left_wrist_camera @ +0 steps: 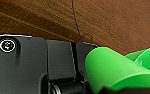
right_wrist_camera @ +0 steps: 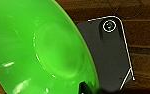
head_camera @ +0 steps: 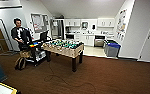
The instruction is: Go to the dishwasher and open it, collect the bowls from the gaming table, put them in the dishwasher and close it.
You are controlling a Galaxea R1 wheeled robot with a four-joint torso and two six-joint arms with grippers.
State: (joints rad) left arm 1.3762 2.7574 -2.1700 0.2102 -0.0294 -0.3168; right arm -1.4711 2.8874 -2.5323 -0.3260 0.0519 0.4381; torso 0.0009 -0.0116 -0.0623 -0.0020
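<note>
A lime green bowl (right_wrist_camera: 43, 50) hangs above the brown carpet in the right wrist view, its underside close to the camera. My right gripper (right_wrist_camera: 84, 87) is shut on its rim. In the left wrist view a green bowl (left_wrist_camera: 111, 72) shows large beside the arm's dark plate, with more green rim (left_wrist_camera: 148, 57) behind it; what holds it is hidden. The dishwasher (head_camera: 99, 40), with a steel front, sits among white cabinets at the far back, door shut. A corner of the gaming table (head_camera: 2, 87), white with a yellow edge, is at the near left.
A table-football table (head_camera: 64, 47) stands mid-room with a black cable (head_camera: 63, 81) trailing over the carpet. A standing person (head_camera: 19, 33) with a cart (head_camera: 37, 51) is at the left. Blue-lidded bins (head_camera: 112, 48) stand near the kitchen. Open carpet lies to the right.
</note>
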